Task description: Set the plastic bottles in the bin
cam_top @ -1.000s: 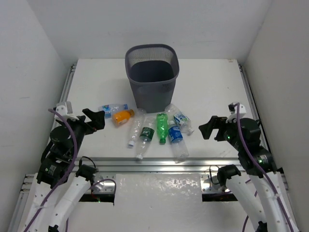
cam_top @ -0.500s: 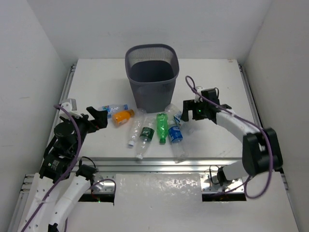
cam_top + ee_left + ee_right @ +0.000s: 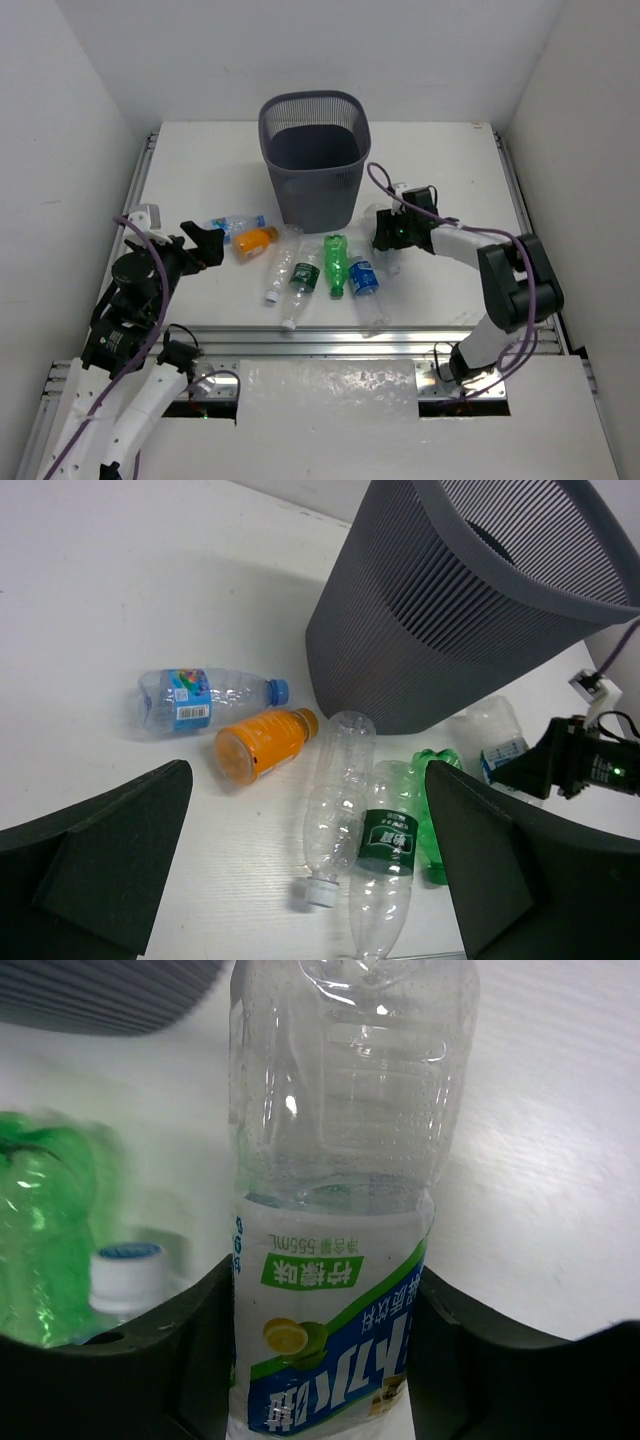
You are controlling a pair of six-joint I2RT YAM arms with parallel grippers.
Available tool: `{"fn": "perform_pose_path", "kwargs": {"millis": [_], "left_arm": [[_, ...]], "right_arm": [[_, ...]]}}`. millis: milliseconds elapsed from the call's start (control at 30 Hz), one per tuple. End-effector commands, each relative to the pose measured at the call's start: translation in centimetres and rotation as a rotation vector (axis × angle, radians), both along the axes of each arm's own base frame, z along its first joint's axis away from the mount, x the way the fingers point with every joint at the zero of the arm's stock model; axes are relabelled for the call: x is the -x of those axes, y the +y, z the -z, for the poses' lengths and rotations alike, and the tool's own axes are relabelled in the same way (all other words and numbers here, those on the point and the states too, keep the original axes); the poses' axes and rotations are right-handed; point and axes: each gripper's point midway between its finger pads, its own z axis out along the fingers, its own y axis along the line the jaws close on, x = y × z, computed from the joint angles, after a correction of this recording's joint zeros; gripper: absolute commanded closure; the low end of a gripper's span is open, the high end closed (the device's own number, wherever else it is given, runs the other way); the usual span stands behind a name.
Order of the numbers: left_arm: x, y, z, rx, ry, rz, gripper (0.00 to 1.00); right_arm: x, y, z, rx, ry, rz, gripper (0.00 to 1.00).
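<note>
Several plastic bottles lie on the white table in front of the bin (image 3: 315, 160): a clear blue-labelled one (image 3: 232, 224), an orange one (image 3: 254, 240), a clear one (image 3: 281, 262), a dark-green-labelled one (image 3: 302, 283), a green one (image 3: 335, 262) and a blue-labelled one (image 3: 365, 285). My right gripper (image 3: 385, 232) reaches in from the right, its jaws pressed on both sides of a clear bottle with a white, green and blue label (image 3: 340, 1210), which still lies on the table. My left gripper (image 3: 200, 245) hangs open to the left of the pile, above the table, holding nothing.
The bin's mesh wall (image 3: 470, 610) stands just behind the bottles. A metal rail (image 3: 330, 338) runs along the table's near edge. White walls close in the left, right and back. In the right wrist view a white-capped bottle (image 3: 128, 1265) and the green bottle (image 3: 40, 1230) lie left of the gripped one.
My right arm has swung from the right side across to the bottles and closed its jaws around the white-labelled bottle. The left arm has barely shifted and stays open.
</note>
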Motion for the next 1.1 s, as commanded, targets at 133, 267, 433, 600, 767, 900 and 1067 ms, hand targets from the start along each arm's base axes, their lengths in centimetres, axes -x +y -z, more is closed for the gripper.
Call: {"fn": "perform_pose_path", "kwargs": {"millis": [133,267,433,600,767,900,1067], "left_arm": [[-0.5,-0.4,-0.9,0.003,-0.036,0.016,0.00],[-0.6,-0.4,-0.7,0.001,-0.027,0.013,0.00],[-0.8,-0.1,-0.5,-0.002,-0.019,-0.006,0.00],[-1.3,0.2,0.4,-0.013,0.030,-0.035,0.00],[-2.2,0.9,1.1,-0.017,0.123,-0.105,0.00],[-3.4,0.5,1.9,0.012,0.209,-0.141,0.00],[-4.4,-0.3,3.5,-0.009,0.293,-0.114,0.00]], "right_arm": [[1.0,-3.4,-12.1,-0.033,-0.364,0.209,0.63],[2.2,-1.2,-21.7,-0.193,-0.528,0.114,0.61],[0.8,1.9,-31.6,-0.309,-0.612,-0.015,0.58],[-4.6,5.8,-36.2,-0.364,-0.569,-0.136,0.56],[-9.3,9.3,-36.7,-0.385,-0.464,-0.225,0.45],[-12.9,12.0,-39.6,-0.441,-0.492,-0.295,0.02],[-11.7,10.0,-40.6,-0.391,-0.545,-0.216,0.01]]}}
